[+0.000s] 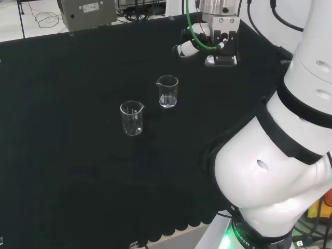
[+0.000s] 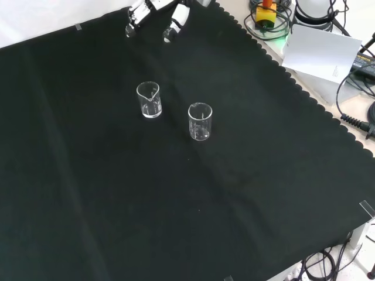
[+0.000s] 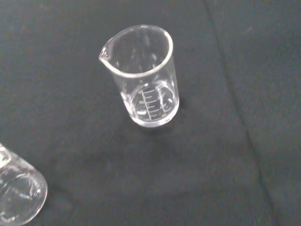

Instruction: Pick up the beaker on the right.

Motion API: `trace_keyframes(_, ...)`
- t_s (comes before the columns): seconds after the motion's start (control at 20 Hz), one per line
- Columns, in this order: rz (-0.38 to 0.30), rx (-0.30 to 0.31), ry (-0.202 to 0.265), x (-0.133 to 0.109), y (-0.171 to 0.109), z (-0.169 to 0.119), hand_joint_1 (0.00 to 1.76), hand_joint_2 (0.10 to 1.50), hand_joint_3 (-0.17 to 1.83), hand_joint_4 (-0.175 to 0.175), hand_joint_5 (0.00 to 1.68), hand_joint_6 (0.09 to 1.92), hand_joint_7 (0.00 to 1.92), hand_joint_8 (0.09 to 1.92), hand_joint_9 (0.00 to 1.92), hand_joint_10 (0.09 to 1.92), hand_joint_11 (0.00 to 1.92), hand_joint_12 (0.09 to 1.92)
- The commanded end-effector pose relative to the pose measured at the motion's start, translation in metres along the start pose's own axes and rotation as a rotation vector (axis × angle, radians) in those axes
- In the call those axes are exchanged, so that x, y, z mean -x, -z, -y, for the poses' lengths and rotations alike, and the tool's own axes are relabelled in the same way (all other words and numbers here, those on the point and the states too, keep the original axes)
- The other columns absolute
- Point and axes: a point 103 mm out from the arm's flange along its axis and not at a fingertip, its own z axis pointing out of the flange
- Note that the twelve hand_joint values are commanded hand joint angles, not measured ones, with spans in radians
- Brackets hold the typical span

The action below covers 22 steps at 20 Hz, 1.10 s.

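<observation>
Standing upright on the black cloth (image 1: 62, 155): two clear beakers, one apparently empty, the other holding a little clear liquid, near each other but apart.
Right beaker (image 1: 167, 91) in head view farther off, nearer the hand (image 1: 191, 45); left beaker (image 1: 132, 118) closer. Hand raised beyond them, grasping nothing, fingers relaxed. Grey box (image 1: 87, 13) at far edge, partly cut off.

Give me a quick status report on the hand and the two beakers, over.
Hand open, above the cloth, holding nothing. Right-hand beaker in the head view upright, untouched, apart from the other beaker. Nothing in between.
</observation>
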Motion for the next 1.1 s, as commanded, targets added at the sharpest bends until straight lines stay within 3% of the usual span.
trace_keyframes(0.05,-0.175,0.045,0.127,-0.008,-0.049,-0.079,0.54,1.0,0.16,-0.033,0.32,0.09,0.13,0.52,0.26,0.66,0.0,1.3)
trace_keyframes(0.35,-0.212,0.008,0.139,-0.004,-0.069,-0.09,0.69,0.91,0.14,-0.036,0.32,0.09,0.13,0.54,0.28,0.66,0.0,1.3)
trace_keyframes(0.7,-0.263,0.017,0.184,0.002,-0.091,-0.096,0.76,0.83,0.14,-0.038,0.34,0.09,0.17,0.56,0.28,0.65,0.0,1.3)
trace_keyframes(0.95,-0.342,0.02,0.241,0.008,-0.105,-0.099,0.84,0.63,0.48,-0.042,0.4,0.09,0.21,0.6,0.33,0.62,0.0,1.32)
trace_keyframes(1.1,-0.368,0.023,0.294,0.009,-0.109,-0.099,0.86,0.57,0.57,-0.039,0.44,0.09,0.22,0.61,0.33,0.62,0.0,1.32)
